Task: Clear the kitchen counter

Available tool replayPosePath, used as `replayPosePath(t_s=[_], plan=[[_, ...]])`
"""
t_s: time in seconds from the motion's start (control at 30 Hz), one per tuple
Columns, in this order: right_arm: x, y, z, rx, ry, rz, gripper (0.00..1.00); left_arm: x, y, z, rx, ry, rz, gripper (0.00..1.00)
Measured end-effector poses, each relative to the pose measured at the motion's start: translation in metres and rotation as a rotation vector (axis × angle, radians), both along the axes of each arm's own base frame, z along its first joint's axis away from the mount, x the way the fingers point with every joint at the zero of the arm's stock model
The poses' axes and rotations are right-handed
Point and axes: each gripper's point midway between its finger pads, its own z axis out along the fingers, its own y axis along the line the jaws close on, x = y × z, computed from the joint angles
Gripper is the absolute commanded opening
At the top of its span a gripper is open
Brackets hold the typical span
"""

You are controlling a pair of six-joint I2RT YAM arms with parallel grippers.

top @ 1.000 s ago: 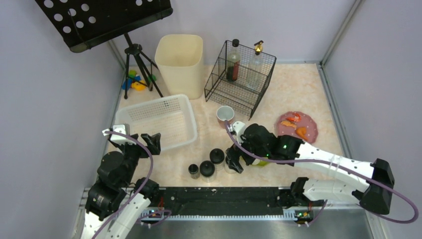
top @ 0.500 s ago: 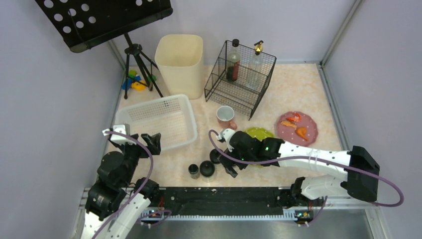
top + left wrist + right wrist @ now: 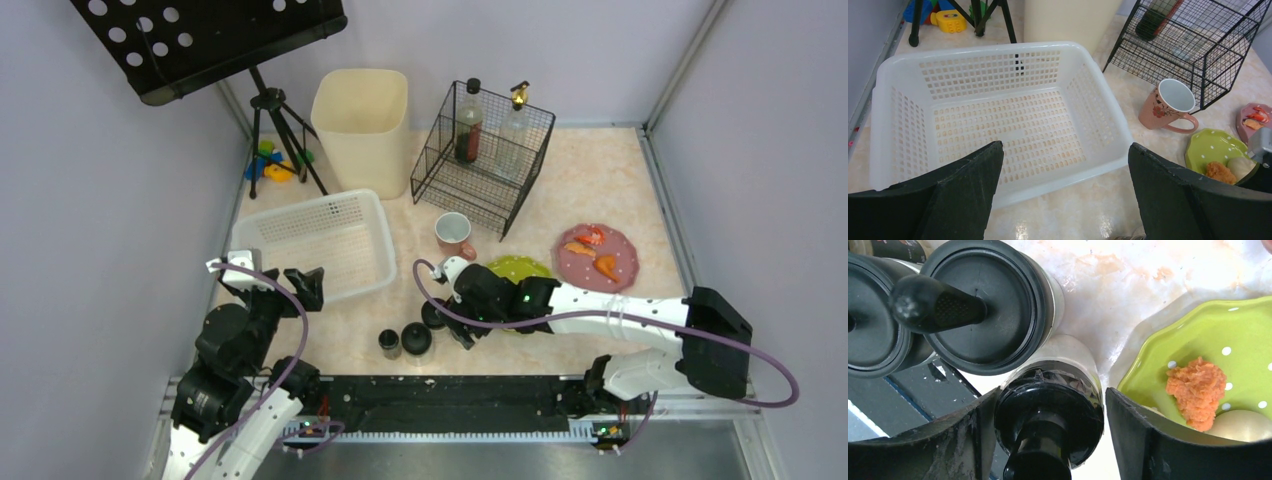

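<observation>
The kitchen counter [image 3: 600,190] is a glossy beige-pink marble surface. My right gripper [image 3: 462,325] [image 3: 1049,395] is open, its fingers straddling a black-capped shaker jar [image 3: 1058,390]; the left finger touches it and a thin gap remains on the right. Two more black-lidded jars [image 3: 983,305] [image 3: 873,330] stand close beside it, and they appear at the counter's front [image 3: 416,338] in the top view. A green dotted plate [image 3: 1198,340] with orange food [image 3: 1197,390] lies just right of the fingers. My left gripper [image 3: 300,285] [image 3: 1064,146] hangs wide open and empty before the white basket [image 3: 998,115].
A pink floral mug [image 3: 453,234] stands behind the right gripper. A pink plate [image 3: 625,262] with food lies to the right. At the back are a wire rack [image 3: 440,185] with two bottles, a cream bin [image 3: 362,115] and a tripod [image 3: 275,130]. A black rail [image 3: 450,400] edges the front.
My right arm moved left and down from beside the green plate to the cluster of jars, and its fingers have narrowed around one jar. The left arm has not moved.
</observation>
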Motion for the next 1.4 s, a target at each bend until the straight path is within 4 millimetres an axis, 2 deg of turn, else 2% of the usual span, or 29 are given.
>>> replayPosePath(t_s=[0.2,0.37,0.6,0.73,0.97,1.07,1.2,1.27,1.4], plan=[[0.000,0.000,-0.004,-0.012,0.005,-0.001,0.46,0.000,0.000,0.000,0.000,0.000,0.000,0.99],[0.000,0.000,-0.004,-0.012,0.004,-0.001,0.30,-0.001,0.000,0.001,-0.002,-0.004,-0.004,0.99],[-0.003,-0.009,0.004,-0.021,0.004,-0.005,0.27,-0.001,0.000,0.001,-0.003,-0.007,-0.005,0.99],[-0.003,-0.013,0.036,0.016,-0.022,-0.010,0.23,-0.001,-0.001,0.001,-0.003,-0.006,-0.005,0.99],[0.023,-0.015,0.138,0.148,-0.197,-0.104,0.22,-0.001,-0.001,0.001,-0.003,-0.006,-0.006,0.99],[0.039,-0.018,0.169,0.172,-0.265,-0.162,0.18,-0.001,-0.001,0.001,-0.003,-0.006,-0.006,0.99],[0.076,-0.020,0.197,0.167,-0.321,-0.259,0.18,-0.001,-0.001,0.001,-0.003,-0.006,-0.006,0.99],[0.103,-0.024,0.206,0.159,-0.346,-0.319,0.19,-0.001,-0.001,0.001,-0.003,-0.006,-0.006,0.99],[0.157,-0.036,0.221,0.162,-0.383,-0.437,0.15,-0.001,-0.001,0.001,-0.003,-0.006,-0.006,0.99]])
